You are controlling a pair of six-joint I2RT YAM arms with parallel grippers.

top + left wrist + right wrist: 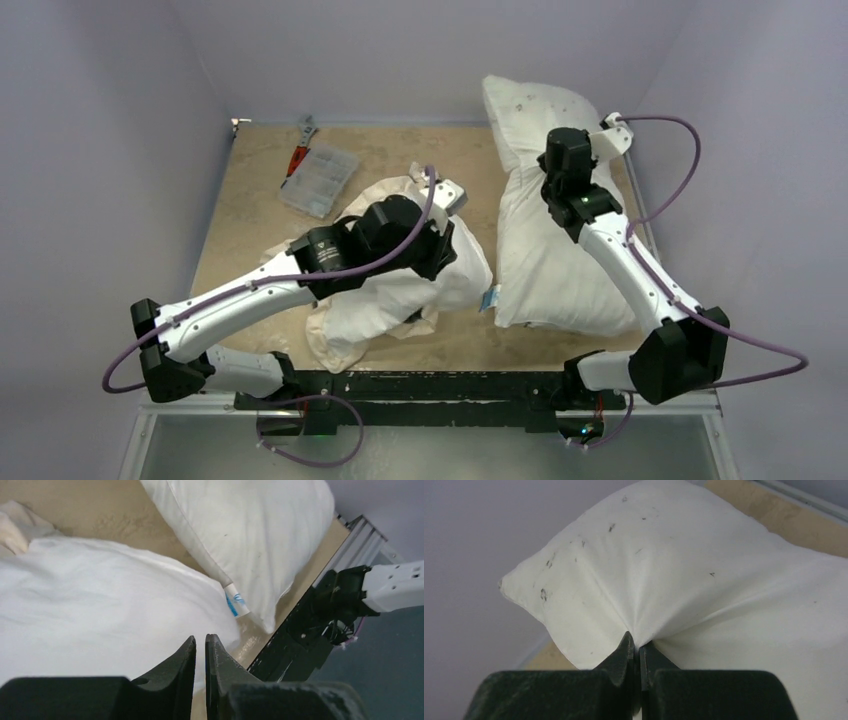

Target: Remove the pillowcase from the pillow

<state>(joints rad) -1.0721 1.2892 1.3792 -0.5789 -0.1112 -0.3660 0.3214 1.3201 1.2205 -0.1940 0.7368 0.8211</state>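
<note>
Pale lilac walls (110,150) close off the tan bench (400,150) on the left, far and right sides, and a black rail carrying both arm bases runs along its near edge. At the far left corner lie red-handled pliers (300,150), with a clear compartment box (320,180) just beside them; bare bench stretches from there across the far middle, the widest free room in view. Next comes the pillowcase (400,295), a crumpled white heap whose cream frill (325,345) spills close to the near rail. The left arm (250,295) lies over this heap. In the left wrist view the left end effector (200,642) hangs above the white cloth with its fingers parted by only a thin slit, released, with nothing between them. A narrow strip of bare bench separates the pillowcase from the pillow (545,270), and a small blue-printed tag (489,299) at the pillow's near left corner points into that gap. The pillow is fully out of its cover, lying lengthways along the bench's right edge close to the wall, its far end lifted above the back edge against the rear wall. The right end effector (636,645) is clenched on the pillow's speckled white fabric, which puckers in radiating creases into the closed fingertips.
</note>
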